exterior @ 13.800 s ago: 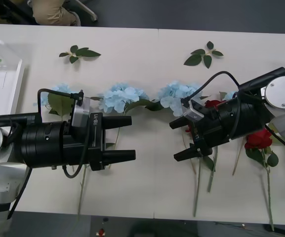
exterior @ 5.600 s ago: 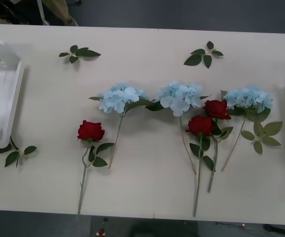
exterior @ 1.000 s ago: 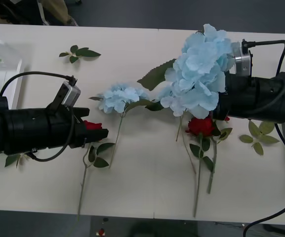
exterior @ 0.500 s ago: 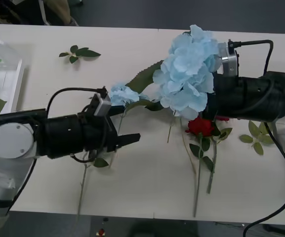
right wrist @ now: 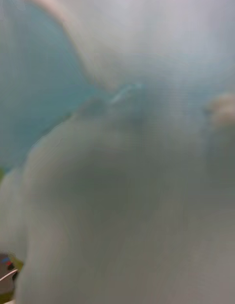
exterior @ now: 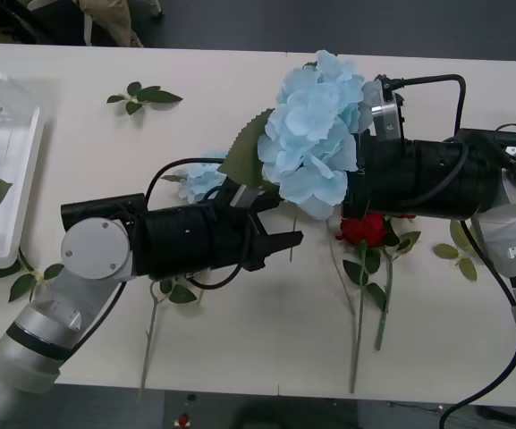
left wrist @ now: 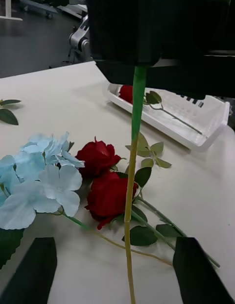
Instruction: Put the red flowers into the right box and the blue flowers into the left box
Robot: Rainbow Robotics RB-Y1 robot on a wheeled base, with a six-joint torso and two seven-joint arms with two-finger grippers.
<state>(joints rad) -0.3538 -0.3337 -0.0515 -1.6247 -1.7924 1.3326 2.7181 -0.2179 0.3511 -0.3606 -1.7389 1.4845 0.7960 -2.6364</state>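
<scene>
We had a blue flower (exterior: 316, 125) lifted above the middle of the table (exterior: 266, 349), carried by the right gripper (exterior: 351, 183), which was clamped on its stem just under the bloom; in the left wrist view that stem (left wrist: 132, 186) hung straight down out of the black gripper body. The right wrist view was blurred pale blue, so it told us nothing more of the hold. We judged the flower to be light and soft: the puffy head would crush if squeezed, while the thin stem looked stiff enough to hang straight, so the stem was the place to hold it, close under the head so the long tail would swing less.

Our left gripper (exterior: 280, 239) reached in low over the table with its fingers spread and the hanging stem between them, near its tips.

Beneath lay two red flowers (left wrist: 105, 179) side by side, touching, with another blue flower (left wrist: 39, 184) just beside them. The dangling stem could snag these. The right box (left wrist: 171, 115) already held one red flower. The left box (exterior: 25, 179) sat at the table's far left, well apart, with a loose leaf sprig (exterior: 25, 279) near its corner. The left arm itself lay across the path towards that box.
</scene>
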